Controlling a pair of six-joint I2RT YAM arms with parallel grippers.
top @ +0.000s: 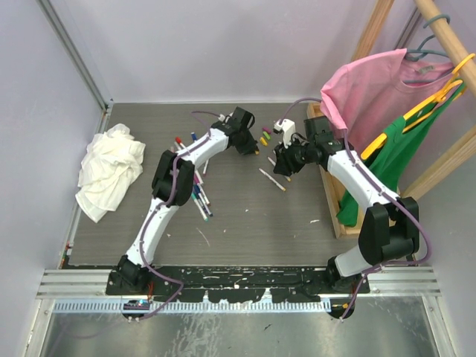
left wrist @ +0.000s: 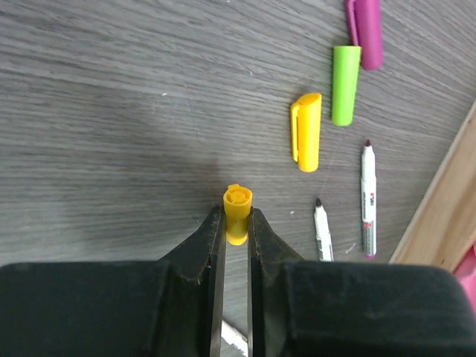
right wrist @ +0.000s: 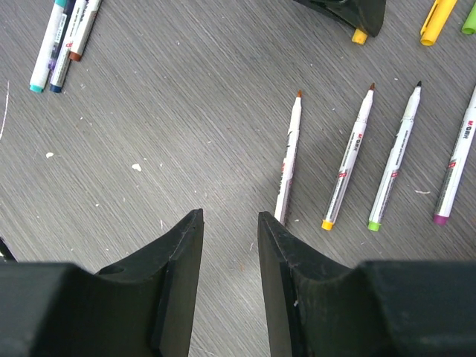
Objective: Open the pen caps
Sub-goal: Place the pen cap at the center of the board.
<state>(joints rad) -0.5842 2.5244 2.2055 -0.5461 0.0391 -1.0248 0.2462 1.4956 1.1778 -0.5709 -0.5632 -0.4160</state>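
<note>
In the left wrist view my left gripper (left wrist: 237, 213) is shut on a small yellow pen cap (left wrist: 238, 202), held just above the table. Loose caps lie ahead of it: yellow (left wrist: 306, 132), green (left wrist: 345, 84) and purple (left wrist: 364, 30). Two uncapped white pens (left wrist: 368, 197) lie below them in that view. My right gripper (right wrist: 229, 216) is open and empty over bare table, just left of a row of uncapped pens (right wrist: 348, 167). In the top view the left gripper (top: 249, 146) and right gripper (top: 285, 165) are close together at the table's middle back.
A white cloth rag (top: 110, 169) lies at the left. Several capped pens (top: 199, 195) lie under the left arm; they also show in the right wrist view (right wrist: 63, 41). One pen (top: 271, 179) lies mid-table. A wooden rack (top: 331, 201) with pink and green shirts stands right.
</note>
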